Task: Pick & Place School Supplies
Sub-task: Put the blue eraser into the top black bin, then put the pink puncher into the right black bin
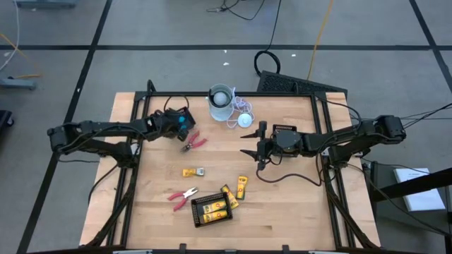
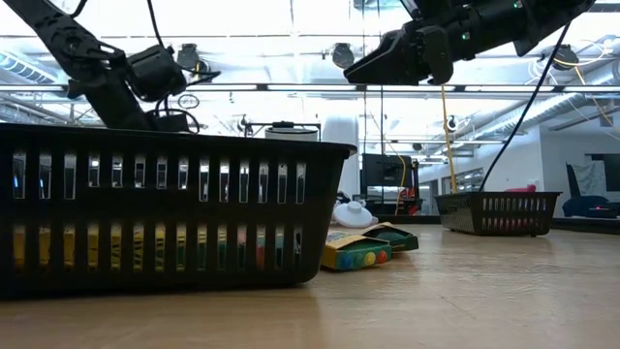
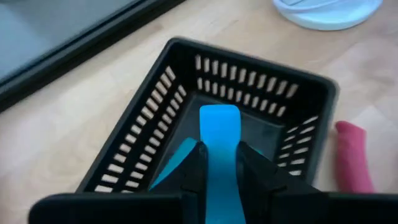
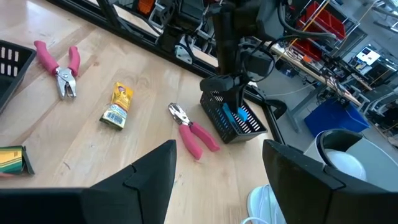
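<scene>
Your left gripper (image 3: 219,163) is clamped on a blue stick (image 3: 219,134), holding it low on its length, and hangs right over the small tray (image 3: 249,93) at the table's far left. Another blue stick (image 3: 171,163) already lies inside that tray. The held stick looks light, stiff and smooth, so it could slip or pivot between the fingers; I judge the grip fine for a short drop, and you only need to spread the fingers once the tip is inside the walls.

Your right gripper (image 4: 217,165) floats above mid-table with its jaws spread wide and nothing between them.

Red pliers (image 1: 193,142) lie just beside the small tray, and a second pair (image 1: 182,197) sits near the front tray (image 1: 212,209), which already holds yellow pieces. These tools are probably the heaviest items, rigid, with rubbery handles; take them across both handles near the pivot so they don't swing.

A yellow pack (image 1: 193,172) lies alone mid-table, and two more (image 1: 237,192) rest just beside the front tray. They look light and boxy; pinch one across its narrow width.
</scene>
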Controlling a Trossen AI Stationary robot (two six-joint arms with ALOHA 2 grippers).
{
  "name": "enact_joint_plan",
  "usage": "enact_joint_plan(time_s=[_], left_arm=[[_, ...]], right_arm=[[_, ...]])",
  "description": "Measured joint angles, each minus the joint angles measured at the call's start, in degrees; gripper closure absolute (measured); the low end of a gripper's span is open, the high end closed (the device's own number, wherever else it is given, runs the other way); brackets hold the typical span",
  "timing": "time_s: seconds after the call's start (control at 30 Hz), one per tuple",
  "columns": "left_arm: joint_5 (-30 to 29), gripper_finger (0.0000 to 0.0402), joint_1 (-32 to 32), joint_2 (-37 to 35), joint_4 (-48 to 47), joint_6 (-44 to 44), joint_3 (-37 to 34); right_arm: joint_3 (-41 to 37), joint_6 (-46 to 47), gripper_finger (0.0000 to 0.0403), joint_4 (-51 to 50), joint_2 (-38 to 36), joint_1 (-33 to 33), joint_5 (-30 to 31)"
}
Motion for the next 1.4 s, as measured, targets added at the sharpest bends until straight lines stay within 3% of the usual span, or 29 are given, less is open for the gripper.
enact_joint_plan(time_s=[0.17,0.43,0.6,0.9,1.1,1.23,1.4], left_arm=[[3.2,0.0338,1.9,0.0,1.9,-0.8,-0.8],[3.7,0.0167,2.2,0.0,2.4,-0.4,-0.8],[3.5,0.0112,2.2,0.0,2.5,1.2,-0.8],[4.2,0.0125,-1.5,-4.6,9.5,9.7,-0.8],[14.6,0.0147,-6.2,-9.9,11.3,8.1,-0.8],[19.4,0.0157,-9.7,-7.0,11.0,4.6,-0.8],[18.7,0.0158,-12.6,-0.1,12.0,1.5,-0.8]], right_arm=[[0.0,0.8,0.017,-0.4,0.0,0.0,0.0],[0.0,1.2,0.017,-1.1,0.0,0.0,0.0],[0.0,1.3,0.017,-1.3,0.0,0.0,0.0],[0.0,4.1,0.017,-6.5,0.0,0.0,-2.6],[0.0,7.3,0.017,-8.0,0.0,0.0,-3.2],[0.0,7.5,0.017,-8.1,0.0,0.0,-3.1],[0.0,7.5,0.017,-8.1,0.0,0.0,-2.9]])
